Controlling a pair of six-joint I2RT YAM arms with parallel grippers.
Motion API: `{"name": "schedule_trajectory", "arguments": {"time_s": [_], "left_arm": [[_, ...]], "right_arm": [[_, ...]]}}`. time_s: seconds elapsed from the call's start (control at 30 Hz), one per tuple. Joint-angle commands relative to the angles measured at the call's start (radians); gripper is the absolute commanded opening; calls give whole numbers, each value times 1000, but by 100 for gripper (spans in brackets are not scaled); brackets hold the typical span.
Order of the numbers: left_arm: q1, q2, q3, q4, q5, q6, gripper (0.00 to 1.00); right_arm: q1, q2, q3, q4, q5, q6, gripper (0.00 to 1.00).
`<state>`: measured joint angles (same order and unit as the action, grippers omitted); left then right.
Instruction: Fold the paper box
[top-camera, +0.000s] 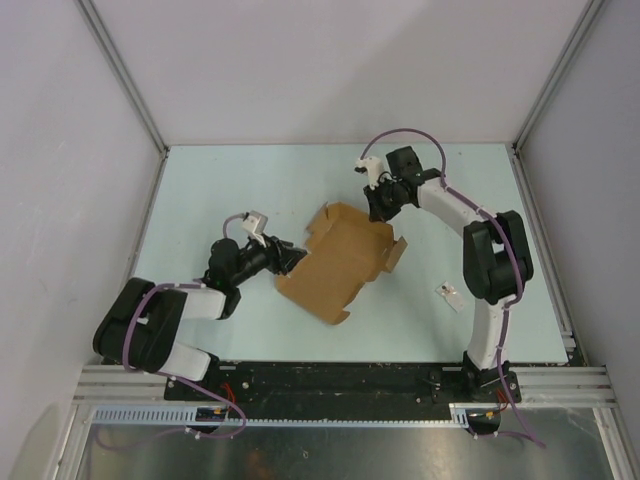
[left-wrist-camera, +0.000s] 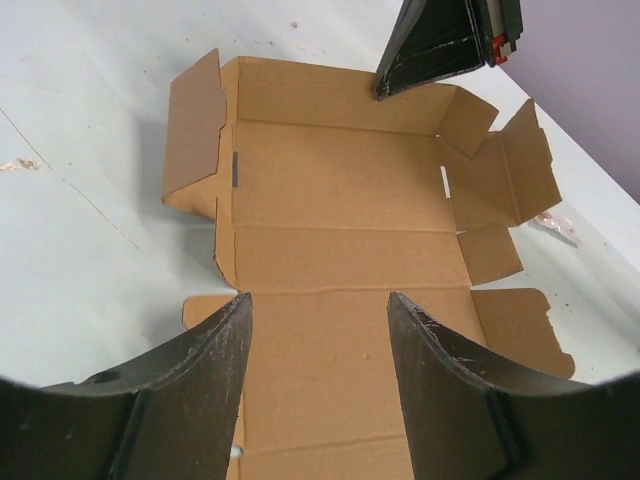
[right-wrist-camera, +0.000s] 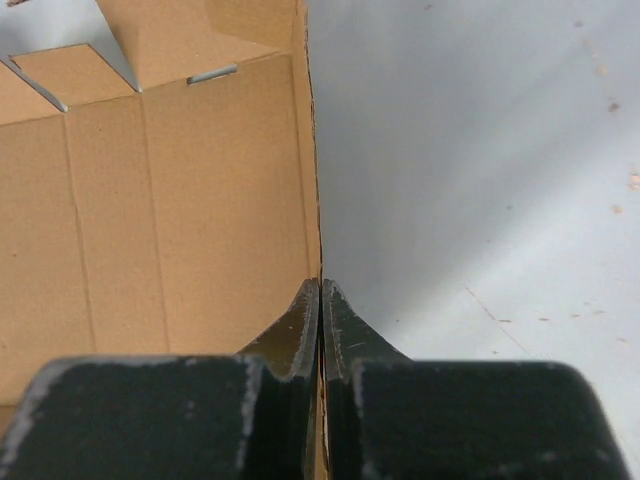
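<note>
The paper box (top-camera: 340, 265) is a brown die-cut cardboard sheet lying mid-table, with some flaps and its far wall raised. My right gripper (right-wrist-camera: 320, 283) is shut on the thin upright edge of that far wall (right-wrist-camera: 312, 150), one finger on each side. In the top view the right gripper (top-camera: 381, 208) sits at the box's far right corner. In the left wrist view its tip (left-wrist-camera: 385, 92) touches the back wall of the box (left-wrist-camera: 340, 190). My left gripper (left-wrist-camera: 318, 298) hovers open over the near-left panel, with nothing between its fingers. In the top view the left gripper (top-camera: 290, 258) is at the sheet's left edge.
A small silvery-white packet (top-camera: 450, 294) lies on the pale table (top-camera: 250, 180) to the right of the box, near the right arm's base; the left wrist view also shows the packet (left-wrist-camera: 555, 225). Grey walls enclose the table on three sides.
</note>
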<state>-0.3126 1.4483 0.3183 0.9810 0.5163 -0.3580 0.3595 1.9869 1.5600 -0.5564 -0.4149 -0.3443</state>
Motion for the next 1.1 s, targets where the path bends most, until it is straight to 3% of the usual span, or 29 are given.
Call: {"name": "schedule_trajectory", "arguments": {"time_s": [0.0,0.37,0.53,0.9,1.07], "left_arm": [[15,-42,19,21,13,-7,62],[29,-46,21,19,14,-13,62],[29,-54,24,18,19,-18,62],[40,-66,47,8,33,-21,62],[44,-71,64,7,33,-13,62]], "right_arm": [[36,-88,-66,113,188,-59,0],[50,-203,-141,231,380,-170,0],[52,-276,-176,279,349,-217,0],[107,-402,-233,220,286,-355,0],[105,-457,-282,179,180,-404,0]]}}
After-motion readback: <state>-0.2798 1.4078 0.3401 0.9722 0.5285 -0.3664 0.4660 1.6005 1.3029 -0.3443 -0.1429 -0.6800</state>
